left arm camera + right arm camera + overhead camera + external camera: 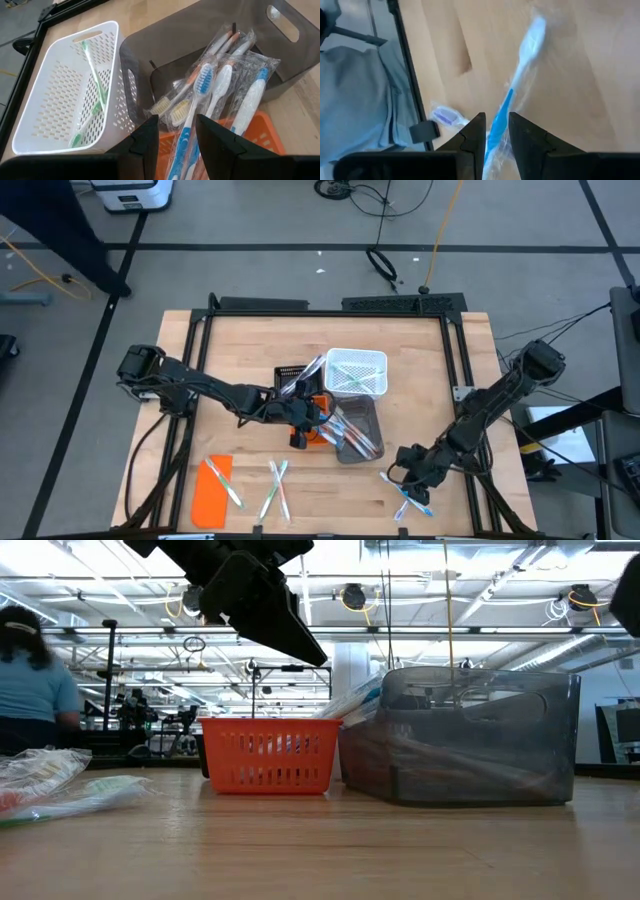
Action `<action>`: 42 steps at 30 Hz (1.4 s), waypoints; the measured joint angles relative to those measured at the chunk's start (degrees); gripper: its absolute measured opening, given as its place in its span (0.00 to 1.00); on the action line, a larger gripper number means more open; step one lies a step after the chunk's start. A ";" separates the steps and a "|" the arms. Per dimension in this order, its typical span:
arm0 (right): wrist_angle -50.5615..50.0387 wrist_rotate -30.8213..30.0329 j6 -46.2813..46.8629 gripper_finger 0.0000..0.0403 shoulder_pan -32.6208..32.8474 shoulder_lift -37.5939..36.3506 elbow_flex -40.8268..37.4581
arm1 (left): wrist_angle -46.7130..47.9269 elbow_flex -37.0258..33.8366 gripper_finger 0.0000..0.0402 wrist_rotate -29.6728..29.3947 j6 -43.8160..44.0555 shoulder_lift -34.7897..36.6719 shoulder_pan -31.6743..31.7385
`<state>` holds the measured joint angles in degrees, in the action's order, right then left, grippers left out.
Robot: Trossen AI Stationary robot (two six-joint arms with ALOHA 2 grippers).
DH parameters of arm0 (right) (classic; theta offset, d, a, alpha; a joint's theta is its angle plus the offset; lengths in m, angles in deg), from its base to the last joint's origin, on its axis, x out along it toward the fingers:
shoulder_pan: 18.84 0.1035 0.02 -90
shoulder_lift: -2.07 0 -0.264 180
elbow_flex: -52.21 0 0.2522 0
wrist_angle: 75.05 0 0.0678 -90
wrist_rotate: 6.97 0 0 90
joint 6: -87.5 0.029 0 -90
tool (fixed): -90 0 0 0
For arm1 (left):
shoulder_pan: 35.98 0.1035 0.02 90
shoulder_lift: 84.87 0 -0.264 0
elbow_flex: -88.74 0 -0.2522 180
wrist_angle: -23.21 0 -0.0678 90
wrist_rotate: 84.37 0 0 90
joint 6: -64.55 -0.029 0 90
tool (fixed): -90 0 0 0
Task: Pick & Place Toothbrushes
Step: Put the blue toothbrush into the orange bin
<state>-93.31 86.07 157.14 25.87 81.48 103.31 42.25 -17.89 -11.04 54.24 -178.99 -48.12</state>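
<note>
My left gripper [177, 125] hangs open over the orange basket [268, 755], beside the grey bin [362, 412]. Several wrapped toothbrushes [220, 85] fan out from under its fingers into the grey bin. A blue-and-white one [192, 120] runs through the gap between the fingers. The white basket [60, 90] holds green toothbrushes [95, 80]. My right gripper [496, 122] is near the table's near right corner [408, 468], narrowly open over a blue toothbrush [520, 70] on the wood. A purple-headed one [445, 116] lies next to it. My left gripper comes slanting down from the table's left, one finger [147, 137] on each side of the wrapped blue toothbrush's handle [184, 145]. I cannot tell whether the fingers touch it. My right gripper has the blue toothbrush's handle end [496, 131] in its gap. Whether it touches cannot be told.
A black basket [291, 374] stands left of the white one. An orange lid [212, 492] and loose toothbrushes [276, 485] lie near the front left edge. A black frame [200, 380] rims the table. A person [35, 670] stands beyond the table.
</note>
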 joint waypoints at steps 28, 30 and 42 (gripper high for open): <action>3.46 1.68 0.94 0.19 0.46 7.42 0.02 | 0.02 0.02 0.33 0.00 0.11 0.00 0.01; 3.00 1.57 0.17 0.18 0.42 7.90 0.02 | 0.02 0.02 0.33 0.00 0.11 0.00 0.00; 2.88 5.96 -3.81 0.02 -0.84 7.36 0.02 | 0.02 0.02 0.33 0.00 0.11 0.00 0.02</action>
<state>-90.44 92.04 153.33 25.03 88.84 103.33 42.27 -17.86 -11.04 54.35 -178.99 -48.10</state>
